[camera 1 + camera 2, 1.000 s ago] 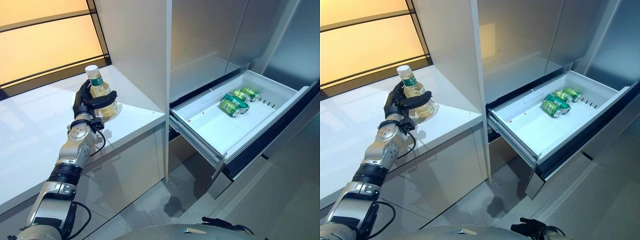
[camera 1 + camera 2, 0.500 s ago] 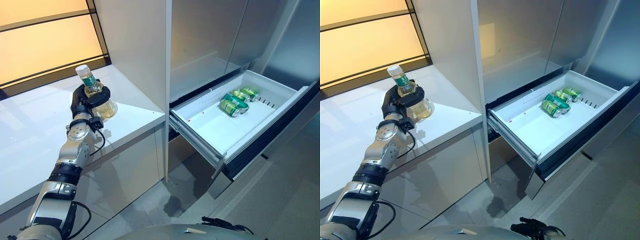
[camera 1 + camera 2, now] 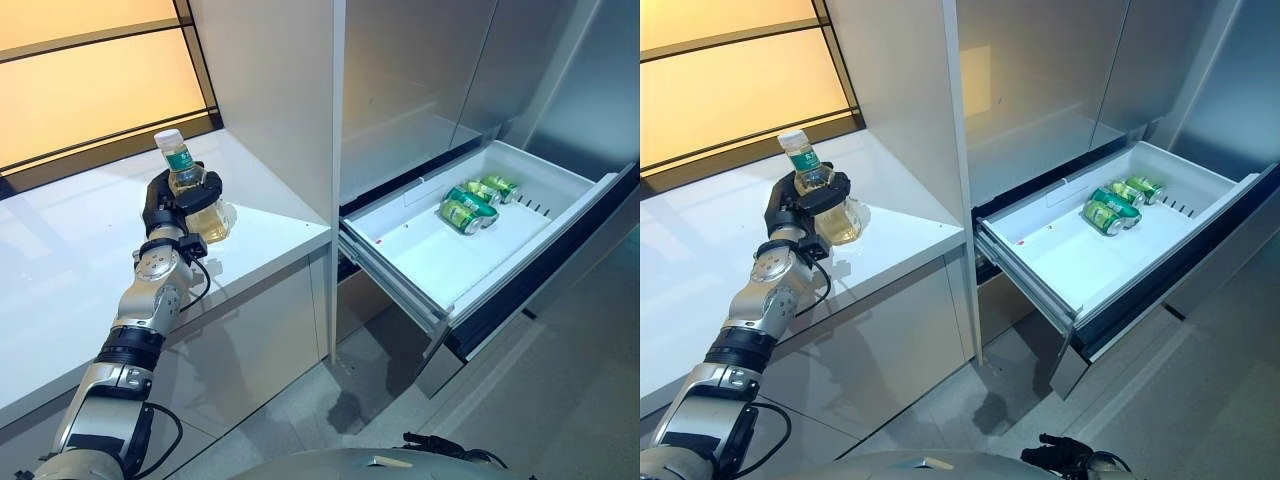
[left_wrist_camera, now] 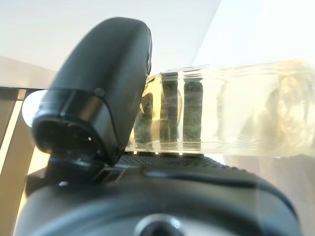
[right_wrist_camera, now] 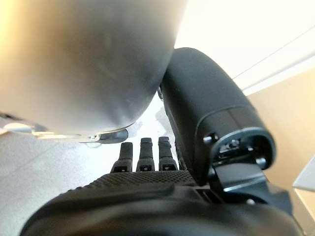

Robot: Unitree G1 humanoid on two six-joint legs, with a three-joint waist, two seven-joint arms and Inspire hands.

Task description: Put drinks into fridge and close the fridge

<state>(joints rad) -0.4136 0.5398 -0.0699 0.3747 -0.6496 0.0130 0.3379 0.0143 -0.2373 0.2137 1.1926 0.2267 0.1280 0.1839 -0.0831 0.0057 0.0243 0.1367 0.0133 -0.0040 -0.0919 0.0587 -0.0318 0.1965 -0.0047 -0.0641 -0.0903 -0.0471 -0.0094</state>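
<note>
One bottle, clear with pale yellow drink, a green label and a white cap, at about 10 o'clock in the head views; one left hand wrapped round it; one white surface beneath them; three green cans lying on their sides, bunched together at 2 o'clock in the far end of the drawer; one white drawer, pulled out of the one steel fridge; one right hand, seen at the bottom edge of the head views and in its own wrist view, fingers straight.
</note>
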